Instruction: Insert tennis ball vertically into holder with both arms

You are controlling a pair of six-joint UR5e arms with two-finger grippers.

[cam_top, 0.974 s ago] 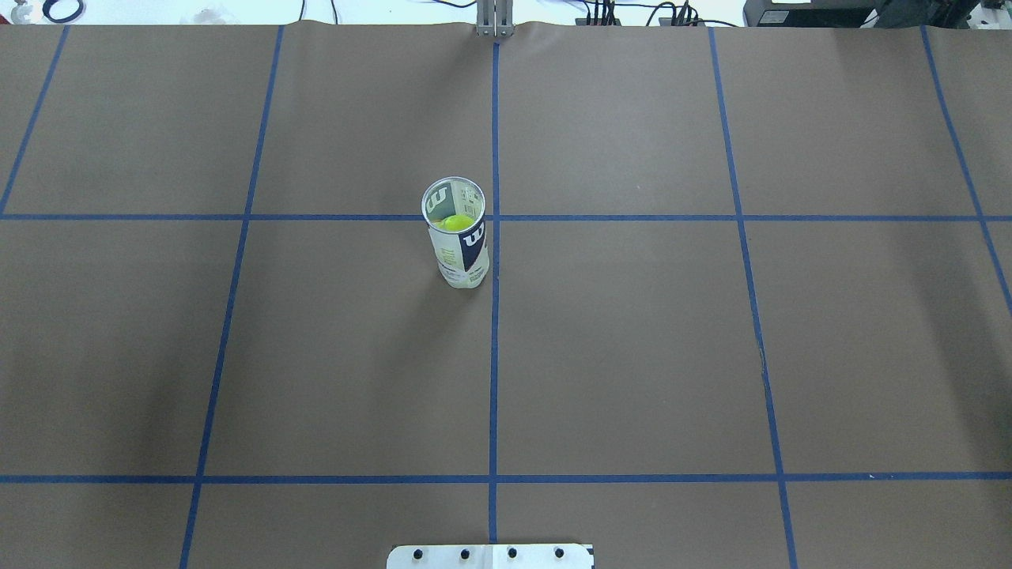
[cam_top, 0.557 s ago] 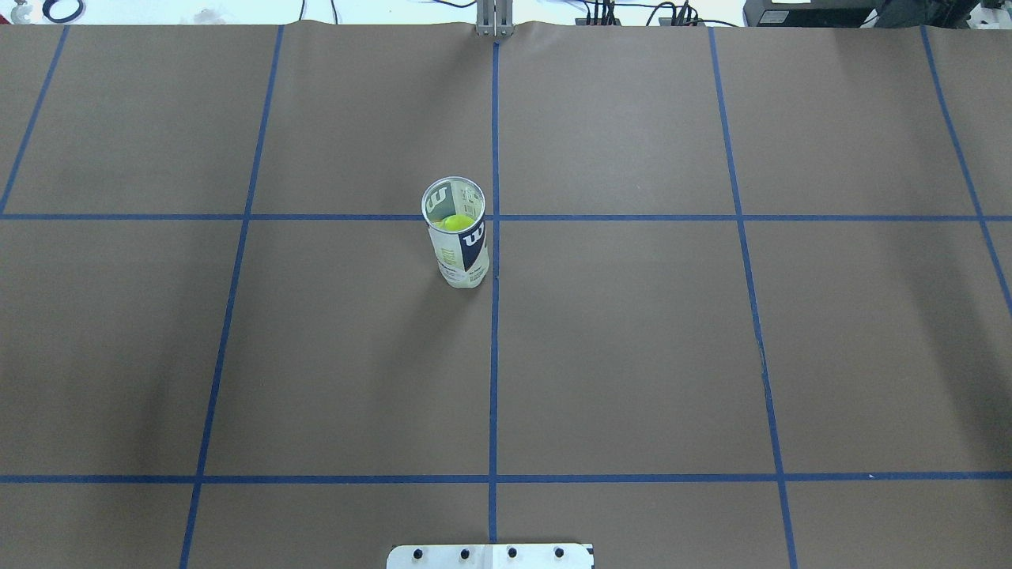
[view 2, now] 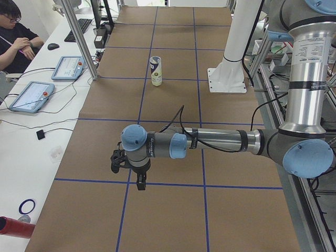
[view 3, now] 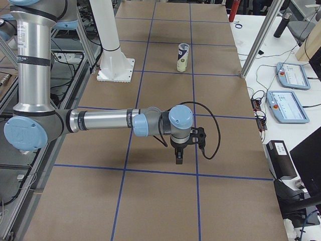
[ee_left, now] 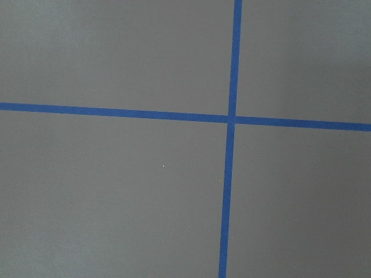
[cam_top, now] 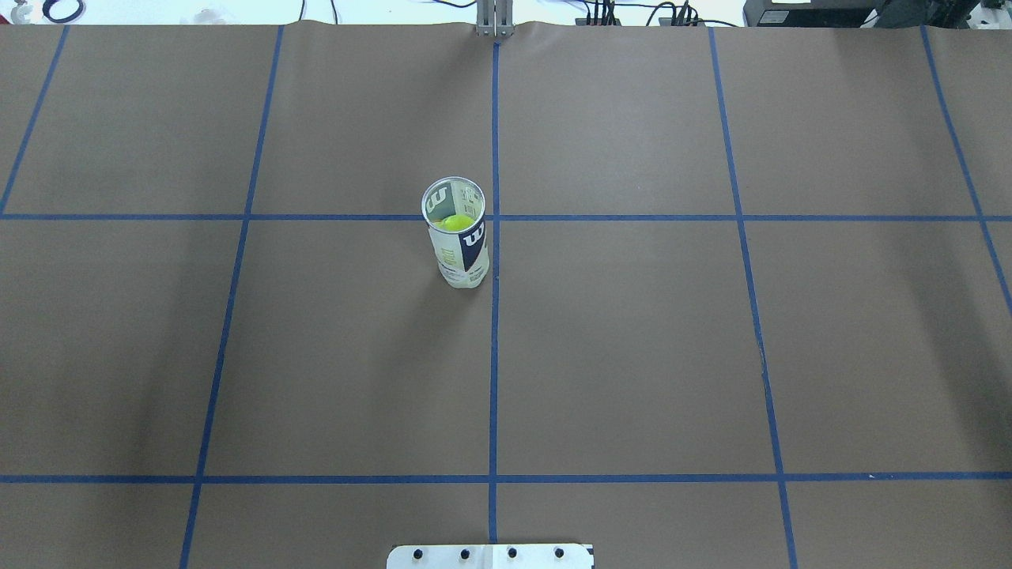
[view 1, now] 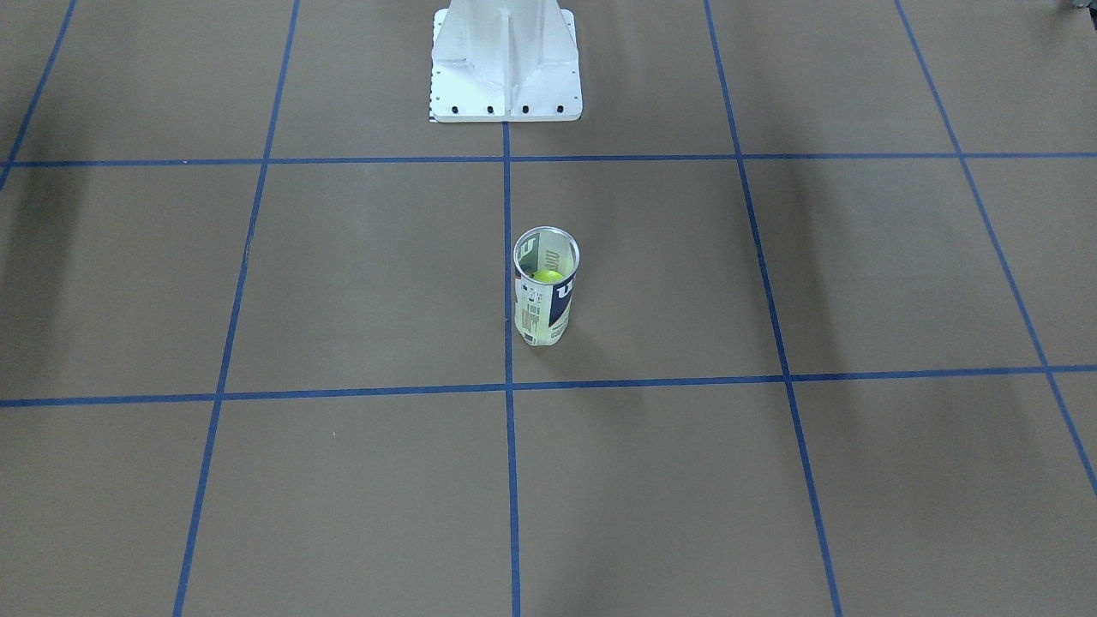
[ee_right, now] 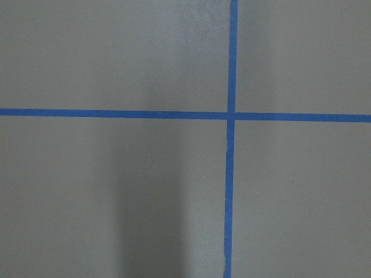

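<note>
The holder [cam_top: 458,237], a clear can with a white and navy label, stands upright near the table's middle. It also shows in the front view [view 1: 545,296], the left side view [view 2: 155,71] and the right side view [view 3: 182,57]. A yellow-green tennis ball [cam_top: 455,223] sits inside it, also seen through the open top in the front view [view 1: 548,276]. My left gripper [view 2: 140,185] shows only in the left side view, far from the holder at the table's left end; I cannot tell its state. My right gripper [view 3: 179,156] shows only in the right side view, at the right end; I cannot tell its state.
The white pedestal base [view 1: 506,64] stands at the robot's side of the table. Blue tape lines cross the brown table cover [cam_top: 632,332]. An operator [view 2: 16,42] sits at a side desk with tablets [view 2: 31,96]. More tablets [view 3: 291,75] lie on the other side desk.
</note>
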